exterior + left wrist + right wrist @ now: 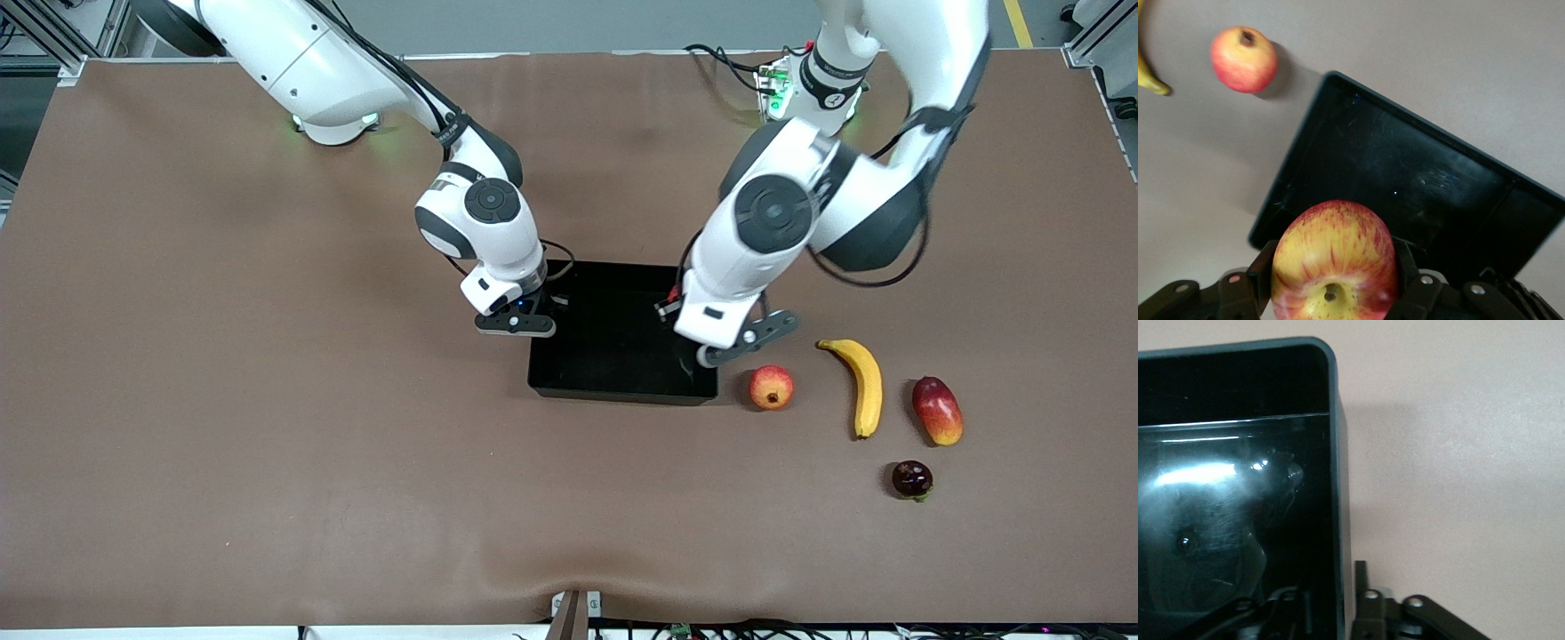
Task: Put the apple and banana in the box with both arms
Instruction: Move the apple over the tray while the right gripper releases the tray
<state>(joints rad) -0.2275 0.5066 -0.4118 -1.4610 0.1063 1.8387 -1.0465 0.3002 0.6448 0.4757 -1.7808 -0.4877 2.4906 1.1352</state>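
Note:
My left gripper (702,342) hangs over the black box (622,373), at the end toward the left arm. It is shut on the red and yellow streaked apple (1333,263), which sits between the fingers (1265,270) above the box floor (1405,173). The hand hides the apple in the front view. My right gripper (516,322) is at the box's other end, one finger (1361,587) outside the wall (1341,520) and one inside, partly open. The yellow banana (864,387) lies on the table toward the left arm's end; its tip shows in the left wrist view (1148,77).
A round red-orange fruit with a crown nub (771,387) lies between box and banana and also shows in the left wrist view (1243,59). A red-yellow mango (937,410) lies beside the banana. A dark purple fruit (912,479) lies nearer the camera.

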